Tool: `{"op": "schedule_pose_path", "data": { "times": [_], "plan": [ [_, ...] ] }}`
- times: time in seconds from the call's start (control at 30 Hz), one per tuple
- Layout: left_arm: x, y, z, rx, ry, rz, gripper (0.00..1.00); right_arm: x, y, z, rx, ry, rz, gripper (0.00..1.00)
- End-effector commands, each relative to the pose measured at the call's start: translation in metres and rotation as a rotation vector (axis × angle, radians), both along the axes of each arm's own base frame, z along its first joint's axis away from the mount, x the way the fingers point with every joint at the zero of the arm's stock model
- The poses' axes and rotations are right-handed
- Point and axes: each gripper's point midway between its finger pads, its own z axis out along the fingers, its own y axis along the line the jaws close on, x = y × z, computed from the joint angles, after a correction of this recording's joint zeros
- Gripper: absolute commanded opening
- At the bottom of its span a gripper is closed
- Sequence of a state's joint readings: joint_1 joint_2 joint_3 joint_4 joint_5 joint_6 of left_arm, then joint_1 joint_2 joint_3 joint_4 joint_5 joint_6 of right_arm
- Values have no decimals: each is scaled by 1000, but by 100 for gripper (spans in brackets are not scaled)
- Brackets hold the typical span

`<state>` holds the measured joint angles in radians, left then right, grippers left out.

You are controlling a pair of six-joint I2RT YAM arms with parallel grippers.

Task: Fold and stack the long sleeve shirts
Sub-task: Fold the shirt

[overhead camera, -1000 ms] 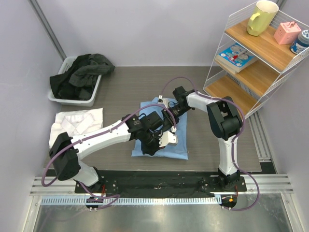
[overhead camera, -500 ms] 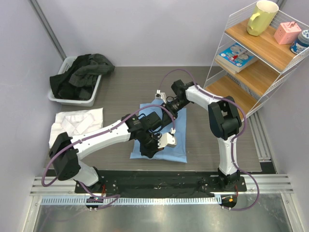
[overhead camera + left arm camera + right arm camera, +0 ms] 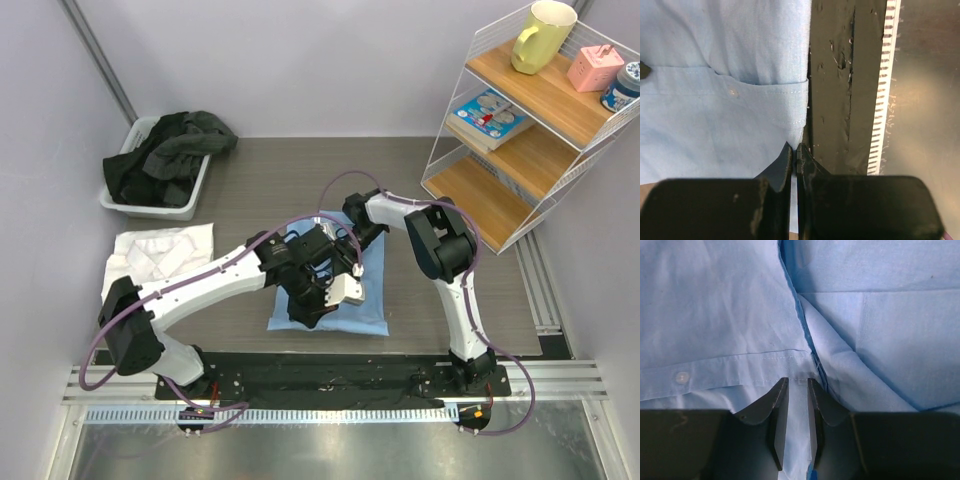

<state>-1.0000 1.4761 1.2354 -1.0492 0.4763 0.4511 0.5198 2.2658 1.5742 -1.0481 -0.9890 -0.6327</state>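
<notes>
Top external view: both arms reach over one garment at mid-frame, the left arm (image 3: 200, 285) and the right arm (image 3: 440, 245) close together there.
Table (image 3: 250, 180): grey-brown and bare around the cloth.
Wire shelf (image 3: 470, 150): right of the frame, clear of the work.
Light blue shirt (image 3: 370, 300): a partly folded rectangle at the centre of the table, its near edge close to the black base rail (image 3: 840, 75).
Bin (image 3: 150, 208): upper left, heaped with dark clothes (image 3: 165, 150).
White shirt (image 3: 160, 250): folded flat at the left, well apart from the blue one.
Left gripper (image 3: 795, 147): fingers pressed together on the shirt's near hem corner, pinching its very edge.
Right gripper (image 3: 796, 382): fingers nearly together at a buttoned band around the middle of the shirt. Blue cloth shows in the slim gap, and I cannot tell whether they bite on it.
Button (image 3: 681, 376): on the band left of the right gripper.
Step, as I judge it: the blue shirt is mid-fold and nothing is stacked yet.
Risk, slip: the left pinch takes so little cloth that a pull could tear the corner free and drop the fold.
Risk, skew: if the right fingers hold nothing, one-sided pulling would drag the whole shirt toward the rail.
Risk, contact: the wrists work so near each other that a crossing move could knock them together.
</notes>
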Motion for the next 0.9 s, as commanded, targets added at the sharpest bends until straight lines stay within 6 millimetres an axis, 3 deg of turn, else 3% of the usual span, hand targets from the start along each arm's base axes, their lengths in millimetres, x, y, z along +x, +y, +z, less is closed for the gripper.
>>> {"op": "schedule_pose_path", "data": {
  "times": [0.0,0.13,0.2,0.37,0.47,0.6,0.67,0.87],
  "plan": [
    [7,-12,43,-120,-58,-13,0,-11,-6,-3,1,-26,53,28],
    [42,-15,60,-135,-132,6,0,-26,-11,-6,0,2,82,28],
    [74,-16,69,-145,-181,29,0,-31,-11,-4,4,21,90,28],
    [138,-12,72,-139,-287,52,0,-45,-12,4,21,49,115,28],
    [167,-17,62,-147,-334,53,0,-52,-12,10,32,75,127,28],
    [189,-18,46,-152,-363,66,0,-54,-12,13,37,91,144,28],
    [191,-19,43,-157,-366,64,0,-52,-11,16,37,85,146,28],
    [189,-22,54,-193,-380,46,0,-28,-2,37,48,16,113,38]
  ]
}}
